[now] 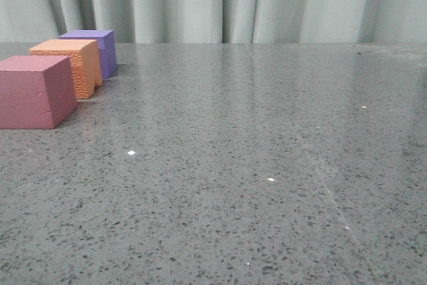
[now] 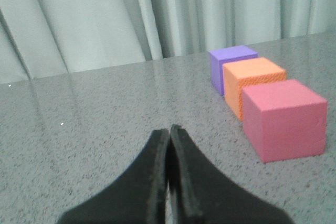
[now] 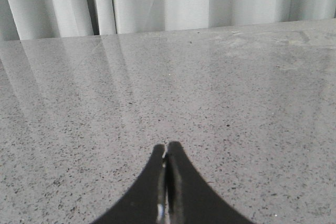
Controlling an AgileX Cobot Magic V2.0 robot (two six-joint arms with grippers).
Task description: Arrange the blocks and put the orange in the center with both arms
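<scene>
Both your left pincer (image 2: 169, 132) and right pincer (image 3: 166, 150) sit closed, empty; careless reaching could knock the pinkish-red cube (image 2: 283, 119) beside the orange cube (image 2: 253, 81)

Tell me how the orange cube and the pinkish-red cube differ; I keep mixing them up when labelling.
The orange cube has a pebbled, bumpy side face, while the pinkish-red cube looks smooth apart from a faint line across its side. The orange cube sits in the middle of the row, with the purple cube behind it; the pinkish-red cube is the end cube nearest the front camera. Both look similar in size, rest flat on the table, and no claw touches either.
</scene>
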